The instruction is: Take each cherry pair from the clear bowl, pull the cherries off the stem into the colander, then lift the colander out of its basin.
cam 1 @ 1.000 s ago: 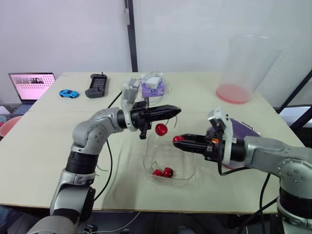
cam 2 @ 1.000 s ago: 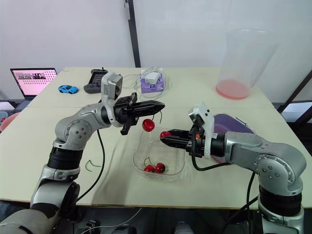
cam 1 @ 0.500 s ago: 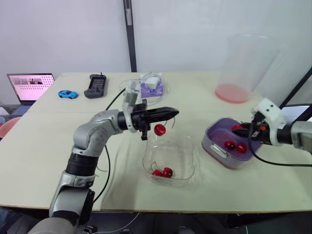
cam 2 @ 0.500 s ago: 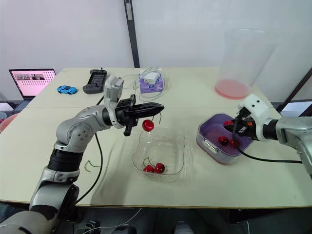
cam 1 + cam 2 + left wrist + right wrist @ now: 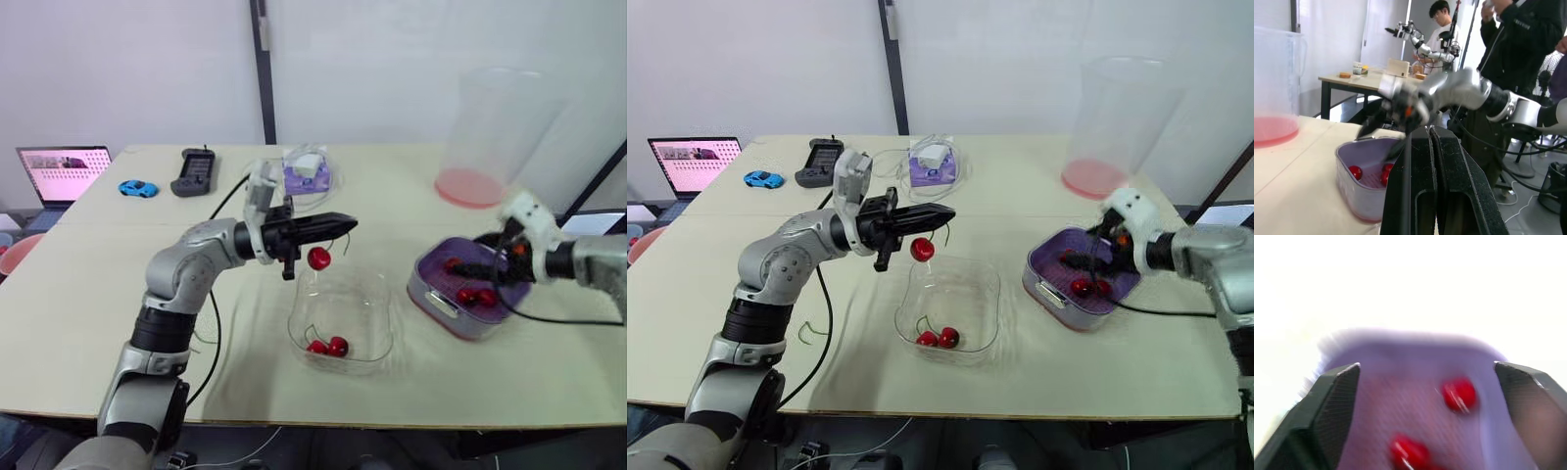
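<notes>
Robotics laboratory. Indicators: a plain light work table [image 5: 78, 284] set against bare white walls [image 5: 137, 69], with an open laptop [image 5: 64, 173] at its 10 o'clock corner and a handheld controller [image 5: 195, 172] at 11 o'clock. The left wrist view shows a second robot arm [image 5: 1411, 35] above another workbench [image 5: 1347, 80], people [image 5: 1520, 49] standing by, and cables [image 5: 1524, 205] on the floor.

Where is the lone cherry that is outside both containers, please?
In the head views the cherry hangs from the shut left gripper, just above the clear bowl's far left rim, mid-table, left of the purple colander.
</notes>
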Available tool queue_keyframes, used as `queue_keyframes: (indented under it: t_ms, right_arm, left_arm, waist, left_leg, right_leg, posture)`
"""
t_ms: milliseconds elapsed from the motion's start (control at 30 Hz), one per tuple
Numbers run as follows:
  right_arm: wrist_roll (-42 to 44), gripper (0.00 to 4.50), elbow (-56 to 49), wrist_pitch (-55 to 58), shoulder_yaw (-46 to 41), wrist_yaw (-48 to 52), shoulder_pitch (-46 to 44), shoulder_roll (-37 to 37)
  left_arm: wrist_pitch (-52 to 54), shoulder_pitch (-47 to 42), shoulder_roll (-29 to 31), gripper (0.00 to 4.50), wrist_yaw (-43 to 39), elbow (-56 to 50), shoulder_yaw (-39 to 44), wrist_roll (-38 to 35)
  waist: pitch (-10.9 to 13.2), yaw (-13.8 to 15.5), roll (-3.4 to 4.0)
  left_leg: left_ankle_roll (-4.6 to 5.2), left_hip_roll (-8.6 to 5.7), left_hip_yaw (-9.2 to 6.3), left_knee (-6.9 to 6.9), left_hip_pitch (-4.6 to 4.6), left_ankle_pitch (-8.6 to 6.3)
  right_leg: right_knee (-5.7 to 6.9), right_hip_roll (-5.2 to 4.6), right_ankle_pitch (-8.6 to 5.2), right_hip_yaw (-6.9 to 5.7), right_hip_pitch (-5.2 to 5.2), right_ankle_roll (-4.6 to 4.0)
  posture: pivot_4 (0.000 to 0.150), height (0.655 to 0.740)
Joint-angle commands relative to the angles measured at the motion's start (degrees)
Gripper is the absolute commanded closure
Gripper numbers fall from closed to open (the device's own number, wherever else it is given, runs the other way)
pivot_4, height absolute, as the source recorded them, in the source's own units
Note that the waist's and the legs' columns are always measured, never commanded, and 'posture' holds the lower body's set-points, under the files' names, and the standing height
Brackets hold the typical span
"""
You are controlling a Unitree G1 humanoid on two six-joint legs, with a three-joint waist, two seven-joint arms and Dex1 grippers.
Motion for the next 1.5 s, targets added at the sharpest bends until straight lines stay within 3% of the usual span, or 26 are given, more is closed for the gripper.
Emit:
queue_keyframes:
  t_ms: [33,233,467,800,900,1067,1500]
  right_arm:
    - [8.60,0.05,-7.82,7.52,-5.64,-0.38,-2.29,0.79]
    - [18.32,0.05,-23.20,9.42,-5.08,-6.50,0.07,11.96]
    - [19.53,0.05,-27.07,7.64,0.00,-18.33,1.13,27.36]
    - [18.99,0.05,-24.67,6.26,4.13,-20.42,-0.10,32.82]
    - [19.17,0.97,-24.11,6.34,4.17,-21.27,-0.19,33.58]
    - [19.27,3.38,-24.22,6.33,3.99,-21.86,-0.06,33.68]
    - [18.38,3.38,-25.18,8.34,6.73,-19.86,1.79,29.70]
  left_arm:
    - [-0.16,-1.79,-0.39,4.50,0.39,-0.70,2.19,-1.74]
    - [-0.48,-2.19,-1.57,4.50,0.06,-0.13,1.34,-1.50]
    - [-0.15,-2.63,-2.63,4.50,0.11,-0.30,1.12,-1.62]
    - [-0.04,-2.92,-3.24,4.50,0.25,-0.12,1.22,-1.59]
    - [0.15,-2.77,-2.99,4.50,0.39,-0.38,1.40,-1.66]
    - [0.20,-2.56,-3.02,4.50,0.56,-0.58,1.46,-1.70]
    - [-0.51,-3.03,-3.90,4.50,0.64,0.22,1.42,-1.26]
  waist:
    - [0.00,0.17,-0.01]
    - [-0.02,0.17,-0.04]
    - [-0.02,0.10,-0.04]
    - [-0.02,-0.01,-0.03]
    - [-0.02,0.00,-0.03]
    - [-0.02,0.02,-0.03]
    - [-0.02,0.01,-0.03]
  left_leg:
    - [0.02,0.00,-0.02,0.00,0.00,-0.01]
    - [0.17,-0.01,-0.07,0.03,0.00,-0.10]
    - [0.14,-0.01,-0.08,0.04,-0.01,-0.08]
    - [0.14,-0.01,-0.10,0.02,0.00,-0.08]
    - [0.14,-0.01,-0.11,0.02,0.00,-0.08]
    - [0.15,-0.01,-0.11,0.02,0.00,-0.08]
    - [0.15,-0.01,-0.11,0.02,0.00,-0.09]
  right_leg:
    - [0.00,-0.01,0.00,-0.03,0.03,0.00]
    - [-0.06,-0.03,0.00,-0.10,0.12,0.00]
    - [-0.02,-0.04,0.00,-0.10,0.09,0.00]
    - [-0.01,-0.02,0.00,-0.10,0.07,0.00]
    - [-0.01,-0.02,0.00,-0.10,0.07,0.00]
    - [-0.01,-0.03,0.00,-0.11,0.07,0.00]
    - [-0.01,-0.02,0.00,-0.10,0.07,0.00]
  posture:
    - [0.150,0.7332]
    - [0.150,0.7332]
    - [0.150,0.7332]
    - [0.150,0.7332]
    - [0.150,0.7332]
    - [0.150,0.7332]
    - [0.150,0.7332]
